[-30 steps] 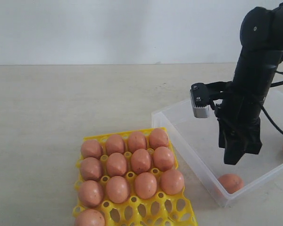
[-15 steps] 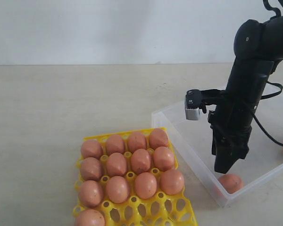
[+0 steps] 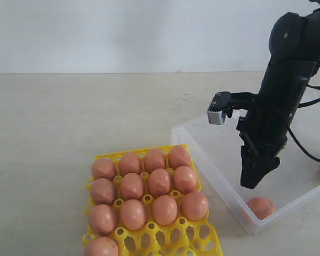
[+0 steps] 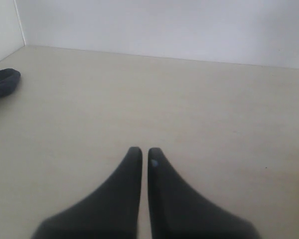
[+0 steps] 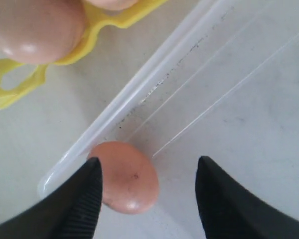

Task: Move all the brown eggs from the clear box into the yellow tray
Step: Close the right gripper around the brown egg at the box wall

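Right fingers (image 5: 224,204) (spread wide) hover over a brown egg (image 5: 127,177).

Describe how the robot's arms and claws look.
The right arm is matte black with rounded joint housings. A thin black cable loops beside it, and a small grey camera box is bracketed to the wrist. The right claw has two black, tapering fingers. The left claw has similar black, curved, pointed fingers, one with a tiny pale speck.

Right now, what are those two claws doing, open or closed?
Left gripper: shut, holding nothing.
Right gripper: open, empty, over a brown egg.
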### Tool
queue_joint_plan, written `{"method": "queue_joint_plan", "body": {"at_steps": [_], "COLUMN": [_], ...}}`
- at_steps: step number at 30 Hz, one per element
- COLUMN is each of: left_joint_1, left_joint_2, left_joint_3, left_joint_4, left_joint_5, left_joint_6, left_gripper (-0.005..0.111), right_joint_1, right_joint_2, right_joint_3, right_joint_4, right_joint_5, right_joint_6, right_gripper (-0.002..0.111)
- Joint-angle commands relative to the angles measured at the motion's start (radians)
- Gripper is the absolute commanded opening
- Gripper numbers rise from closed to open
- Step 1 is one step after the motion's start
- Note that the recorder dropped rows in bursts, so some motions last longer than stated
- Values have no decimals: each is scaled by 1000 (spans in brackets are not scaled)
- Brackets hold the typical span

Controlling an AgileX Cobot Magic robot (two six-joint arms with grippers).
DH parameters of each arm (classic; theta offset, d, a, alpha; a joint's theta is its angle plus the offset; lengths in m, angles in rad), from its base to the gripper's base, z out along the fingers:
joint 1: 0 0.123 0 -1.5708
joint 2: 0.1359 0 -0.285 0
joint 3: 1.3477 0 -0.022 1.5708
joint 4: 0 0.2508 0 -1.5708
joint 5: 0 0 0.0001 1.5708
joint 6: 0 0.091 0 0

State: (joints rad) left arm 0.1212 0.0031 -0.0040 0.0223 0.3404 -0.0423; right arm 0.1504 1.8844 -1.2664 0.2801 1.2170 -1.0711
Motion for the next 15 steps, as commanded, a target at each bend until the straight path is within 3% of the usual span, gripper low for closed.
{"method": "queue_joint_plan", "body": {"at_steps": [1, 7, 15], "left_joint_1": [-3, -3, -3], "left_joint_2": [-3, -3, -3], "left_joint_3": [4, 4, 4], "left_joint_4": [0, 0, 0], "left_joint_5": [-4, -4, -4], "left_joint_6": [4, 4, 4], "left_gripper": [4, 4, 4], "right_joint_1": [-1, -1, -1], "right_joint_2": [-109, -197, -150], "right_joint_3": [-1, 2, 216], "right_joint_4": [1, -19, -195], "right_joint_5": [4, 4, 4], "right_joint_6": [1, 44, -248], "right_gripper": [50, 50, 50]}}
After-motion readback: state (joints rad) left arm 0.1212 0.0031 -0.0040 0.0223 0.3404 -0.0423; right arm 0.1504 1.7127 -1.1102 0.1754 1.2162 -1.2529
